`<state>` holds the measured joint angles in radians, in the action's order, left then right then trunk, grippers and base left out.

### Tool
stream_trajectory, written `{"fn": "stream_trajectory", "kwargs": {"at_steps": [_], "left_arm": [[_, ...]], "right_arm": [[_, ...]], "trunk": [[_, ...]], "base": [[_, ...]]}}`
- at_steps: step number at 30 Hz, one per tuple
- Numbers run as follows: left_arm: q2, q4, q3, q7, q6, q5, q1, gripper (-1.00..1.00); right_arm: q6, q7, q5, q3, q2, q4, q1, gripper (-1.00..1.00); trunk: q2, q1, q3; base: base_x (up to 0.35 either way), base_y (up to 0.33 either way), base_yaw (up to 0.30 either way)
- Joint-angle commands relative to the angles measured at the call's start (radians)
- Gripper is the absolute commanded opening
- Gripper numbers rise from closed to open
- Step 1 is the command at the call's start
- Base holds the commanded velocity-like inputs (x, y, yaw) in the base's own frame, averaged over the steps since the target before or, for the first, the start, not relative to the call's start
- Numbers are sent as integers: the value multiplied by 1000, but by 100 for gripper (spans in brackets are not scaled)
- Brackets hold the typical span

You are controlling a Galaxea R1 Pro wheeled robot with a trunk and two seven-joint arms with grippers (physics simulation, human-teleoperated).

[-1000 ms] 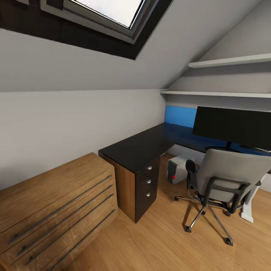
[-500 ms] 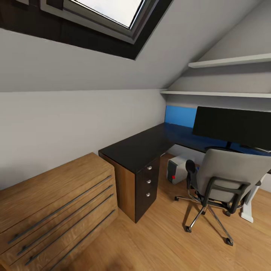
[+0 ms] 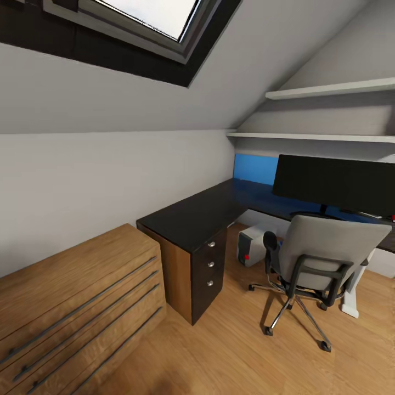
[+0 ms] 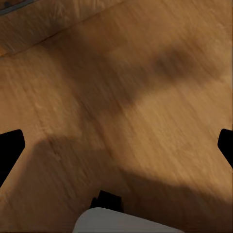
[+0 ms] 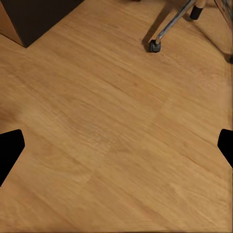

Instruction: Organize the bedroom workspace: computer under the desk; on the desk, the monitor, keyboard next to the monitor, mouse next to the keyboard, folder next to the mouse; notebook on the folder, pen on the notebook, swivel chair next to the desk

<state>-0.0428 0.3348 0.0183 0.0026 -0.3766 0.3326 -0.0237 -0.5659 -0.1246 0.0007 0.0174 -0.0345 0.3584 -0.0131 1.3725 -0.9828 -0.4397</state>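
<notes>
Evidently approaching: grey padded swivel chair point(image 3: 323, 258) stands before the black-topped L-shaped desk point(image 3: 203, 216); both grippers' fingers point(image 5: 10, 148) apart, empty. Next: reach chair.

The monitor point(image 3: 334, 184) is cut off at the right edge; part of the computer point(image 3: 249, 244) is hidden by the swivel chair point(image 3: 315, 258).

The head camera looks down from standing height across the swivel chair point(image 3: 321, 258); both wrist cameras face the wood floor point(image 5: 116, 145) closely, the right sharing a chair castor point(image 5: 154, 45).
</notes>
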Motion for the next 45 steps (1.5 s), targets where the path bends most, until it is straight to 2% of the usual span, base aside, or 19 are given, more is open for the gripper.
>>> {"fn": "stream_trajectory", "kwargs": {"at_steps": [1,20,45], "left_arm": [[0,-4,1,0,-1,0,0,100],[3,-10,0,1,-1,-1,0,100],[3,-10,0,-1,-1,-1,-1,100]], "right_arm": [[-3,-1,0,1,-1,-1,-1,100],[-3,-1,1,1,-2,-2,-1,100],[-3,-1,3,1,-1,-7,-1,100]], "trunk": [[1,0,-1],[1,0,-1],[1,0,-1]], "base": [[0,-25,-260],[-51,-235,-291],[-1,-9,-296]]}}
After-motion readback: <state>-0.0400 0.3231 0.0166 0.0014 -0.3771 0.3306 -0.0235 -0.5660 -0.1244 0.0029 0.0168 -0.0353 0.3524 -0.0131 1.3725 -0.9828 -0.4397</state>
